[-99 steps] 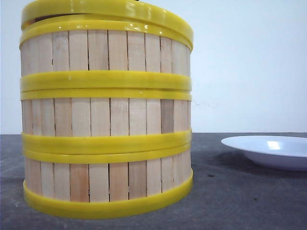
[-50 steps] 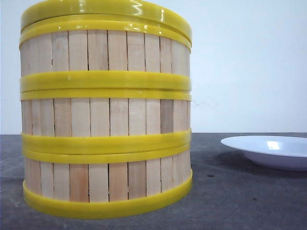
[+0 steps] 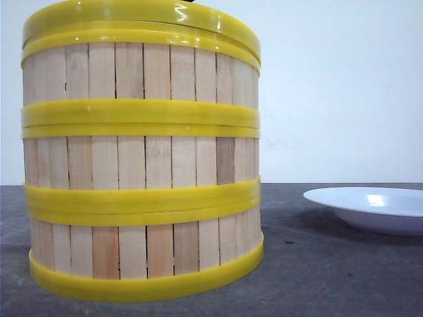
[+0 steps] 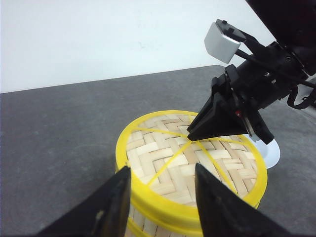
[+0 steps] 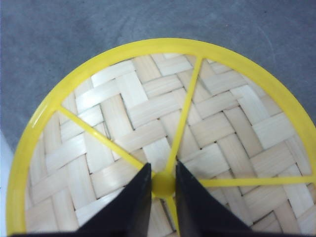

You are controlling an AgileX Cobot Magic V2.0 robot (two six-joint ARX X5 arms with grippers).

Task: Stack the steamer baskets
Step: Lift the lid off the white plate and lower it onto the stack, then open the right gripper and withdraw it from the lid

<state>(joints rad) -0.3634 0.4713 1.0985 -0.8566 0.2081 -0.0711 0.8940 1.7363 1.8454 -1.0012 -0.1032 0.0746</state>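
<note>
Front view: lid [image 3: 142, 16] now level on the three stacked steamer baskets [image 3: 141, 158], slightly shifted left.
Right gripper [image 5: 163, 190] pinches the lid's knob [image 5: 163, 184]; left gripper [image 4: 160, 195] hangs spread beside the stack; plate [image 3: 370, 208] apart; stacking looks done.

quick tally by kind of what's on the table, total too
Steamer baskets: 3, stacked: top, middle, bottom
Woven lid: 1, on top of the stack, right gripper at its knob
White plate: 1, beside the stack
Total: 5
</note>
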